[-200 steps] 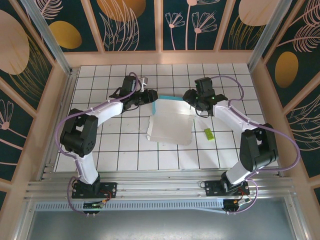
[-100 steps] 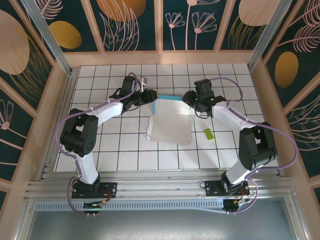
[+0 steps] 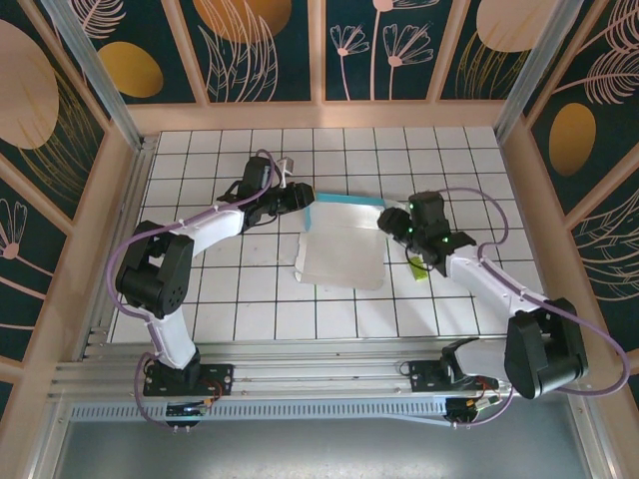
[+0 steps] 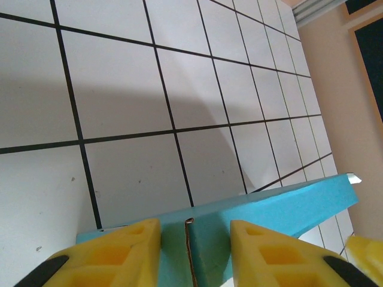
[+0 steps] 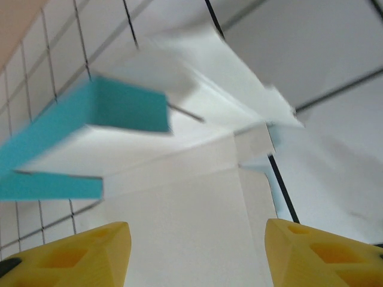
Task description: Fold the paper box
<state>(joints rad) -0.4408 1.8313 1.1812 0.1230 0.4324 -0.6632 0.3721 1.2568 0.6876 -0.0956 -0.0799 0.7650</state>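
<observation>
The tiled bench [image 3: 220, 299] carries the paper box [image 3: 339, 254] mid-grid, its white sheet flat and its blue far flap raised. The left claw [image 4: 194, 230] straddles that flap's left end; I cannot tell if it grips. The right claw [image 3: 391, 222] is released by the box's right edge, near a small yellow-green piece [image 3: 417, 266].

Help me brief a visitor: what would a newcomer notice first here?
The white paper box lies at the centre of the tiled table, its far wall raised and showing light blue. The left gripper is at that wall's left end; the right gripper hovers open by the box's right side.
</observation>
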